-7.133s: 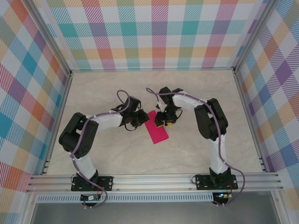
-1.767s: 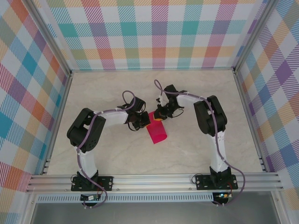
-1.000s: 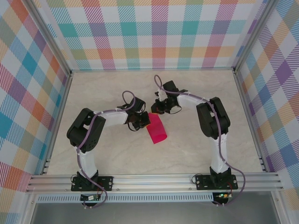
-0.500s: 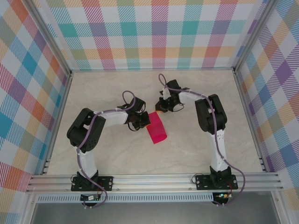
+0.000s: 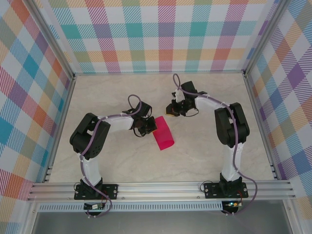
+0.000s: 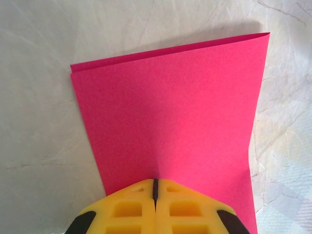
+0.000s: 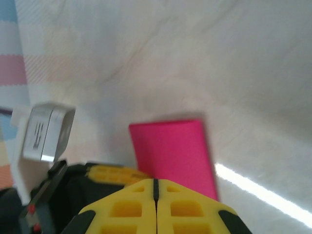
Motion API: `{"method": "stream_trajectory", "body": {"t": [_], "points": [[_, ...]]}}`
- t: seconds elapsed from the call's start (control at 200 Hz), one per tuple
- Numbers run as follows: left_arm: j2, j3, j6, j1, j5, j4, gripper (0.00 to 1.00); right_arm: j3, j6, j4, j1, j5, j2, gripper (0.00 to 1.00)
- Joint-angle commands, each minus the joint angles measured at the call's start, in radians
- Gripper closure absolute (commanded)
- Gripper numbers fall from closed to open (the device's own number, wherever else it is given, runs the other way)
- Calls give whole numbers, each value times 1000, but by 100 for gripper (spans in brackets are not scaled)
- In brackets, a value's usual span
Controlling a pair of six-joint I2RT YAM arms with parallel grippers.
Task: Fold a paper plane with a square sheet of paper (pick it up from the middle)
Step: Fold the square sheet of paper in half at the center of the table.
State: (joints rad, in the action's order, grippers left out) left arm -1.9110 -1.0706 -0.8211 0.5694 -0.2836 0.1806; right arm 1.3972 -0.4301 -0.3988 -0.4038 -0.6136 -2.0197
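— pale marbled tabletop [image 5: 112, 161], plaid walls all round. where's the square sheet of paper [image 5: 163, 138]?
— lying mid-table, doubled over into a strip. my left gripper [image 6: 155, 189] is closed tight, with its tips over the sheet's left edge. whether i pinch it or just press it down, i can't tell. my right gripper [image 5: 172, 110] is closed too, holding nothing, apart from the paper beyond its far end.
— what worries you?
— the two layers don't quite match at one far corner, and the fold looks soft, a bit puffed. if i lift the left off, i reckon the top layer springs open. if i push sideways, the sheet likely skates on this smooth surface and the mismatch grows.
— and further on?
— a crooked edge would carry into every later fold, so the paper plane could end up lopsided.
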Motion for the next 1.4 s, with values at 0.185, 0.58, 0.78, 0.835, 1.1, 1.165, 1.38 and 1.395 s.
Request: {"method": "stream_trajectory", "body": {"t": [0.185,0.58,0.78,0.835,1.1,1.165,1.38,1.395], "points": [[-129,94,14,10,173,307,100,-105,24,-89,-58,-64,-20,93],[-146,102,9,10,177,304,100,-189,83,-151,-48,-5,0,93],[-152,106,7,10,176,302,100,-231,94,-194,-38,18,18,93],[-150,105,8,10,180,303,100,-256,84,-202,-38,30,29,92],[-164,97,10,11,181,301,100,-387,48,-232,-35,89,112,92],[-167,92,14,10,185,307,100,-410,40,-246,-35,110,131,93],[-171,83,30,9,193,313,100,-462,10,-273,-36,205,181,92],[-170,83,31,9,195,312,100,-465,7,-276,-35,213,185,93]]}}
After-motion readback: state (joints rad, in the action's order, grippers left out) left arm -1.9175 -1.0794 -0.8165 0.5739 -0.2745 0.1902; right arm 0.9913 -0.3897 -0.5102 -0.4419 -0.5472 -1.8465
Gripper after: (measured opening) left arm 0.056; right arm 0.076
